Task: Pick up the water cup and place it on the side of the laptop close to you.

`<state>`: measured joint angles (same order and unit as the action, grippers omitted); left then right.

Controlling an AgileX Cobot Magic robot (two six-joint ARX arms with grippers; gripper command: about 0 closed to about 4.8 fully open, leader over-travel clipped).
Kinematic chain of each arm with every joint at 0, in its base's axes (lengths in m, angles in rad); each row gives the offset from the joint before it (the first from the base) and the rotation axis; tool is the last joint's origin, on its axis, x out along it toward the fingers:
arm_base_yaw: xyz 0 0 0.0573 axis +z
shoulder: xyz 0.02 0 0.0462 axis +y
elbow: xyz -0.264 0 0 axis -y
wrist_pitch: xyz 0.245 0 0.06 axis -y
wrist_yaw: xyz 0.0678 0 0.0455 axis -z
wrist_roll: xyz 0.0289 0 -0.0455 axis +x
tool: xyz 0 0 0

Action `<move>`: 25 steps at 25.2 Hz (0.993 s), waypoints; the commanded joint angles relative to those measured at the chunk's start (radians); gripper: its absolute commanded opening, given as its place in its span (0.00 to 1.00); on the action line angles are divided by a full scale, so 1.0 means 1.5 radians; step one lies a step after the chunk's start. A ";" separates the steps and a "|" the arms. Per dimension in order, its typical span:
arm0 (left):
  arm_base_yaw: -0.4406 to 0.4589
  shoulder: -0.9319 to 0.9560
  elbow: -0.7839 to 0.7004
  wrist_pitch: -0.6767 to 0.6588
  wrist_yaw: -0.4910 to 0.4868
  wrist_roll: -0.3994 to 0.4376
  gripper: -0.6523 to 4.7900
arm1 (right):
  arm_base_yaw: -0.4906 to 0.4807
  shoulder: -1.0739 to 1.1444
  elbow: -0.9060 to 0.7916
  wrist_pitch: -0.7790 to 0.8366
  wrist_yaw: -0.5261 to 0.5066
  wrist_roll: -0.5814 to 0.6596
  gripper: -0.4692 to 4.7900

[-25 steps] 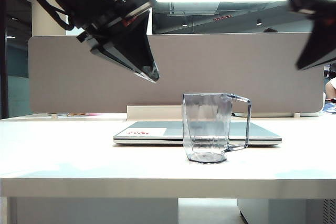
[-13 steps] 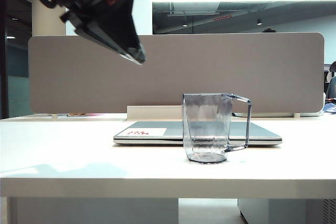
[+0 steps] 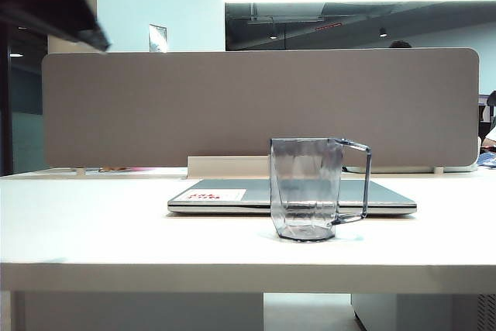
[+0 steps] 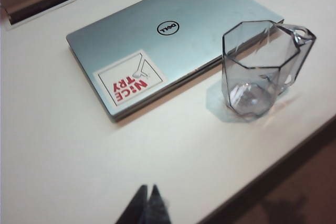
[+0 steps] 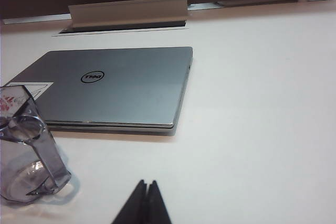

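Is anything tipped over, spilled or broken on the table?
No, nothing stands out. The water cup stands upright and looks empty, just in front of the closed laptop. No spill shows on the table. The left gripper and right gripper are shut, holding nothing.

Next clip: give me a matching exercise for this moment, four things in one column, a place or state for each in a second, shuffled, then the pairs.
Things:
1. water cup
2. laptop
3. left gripper
4. red-lettered sticker

Places or states:
A. lid closed, lying flat on the white table
B. stuck at one corner of the lid
C. upright on the table, on the near side of the laptop
D. jaws shut, holding nothing, above the table

Pairs: 1-C, 2-A, 3-D, 4-B
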<state>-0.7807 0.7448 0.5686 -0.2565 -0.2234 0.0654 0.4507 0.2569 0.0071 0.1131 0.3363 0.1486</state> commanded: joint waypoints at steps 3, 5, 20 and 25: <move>-0.001 -0.139 -0.099 0.006 -0.029 -0.057 0.11 | 0.000 0.001 -0.004 -0.004 0.001 0.000 0.09; -0.002 -0.195 -0.134 0.005 -0.038 -0.079 0.11 | 0.000 0.001 -0.004 -0.022 0.001 0.000 0.09; 0.030 -0.313 -0.287 0.114 -0.156 -0.117 0.11 | 0.000 0.001 -0.004 -0.025 0.001 0.000 0.09; 0.240 -0.330 -0.344 0.221 0.059 -0.119 0.11 | 0.000 0.000 -0.004 -0.027 0.001 0.000 0.09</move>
<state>-0.4553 0.2550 0.0513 0.0254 -0.2039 -0.1165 0.4507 0.2569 0.0071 0.0616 0.3367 0.1486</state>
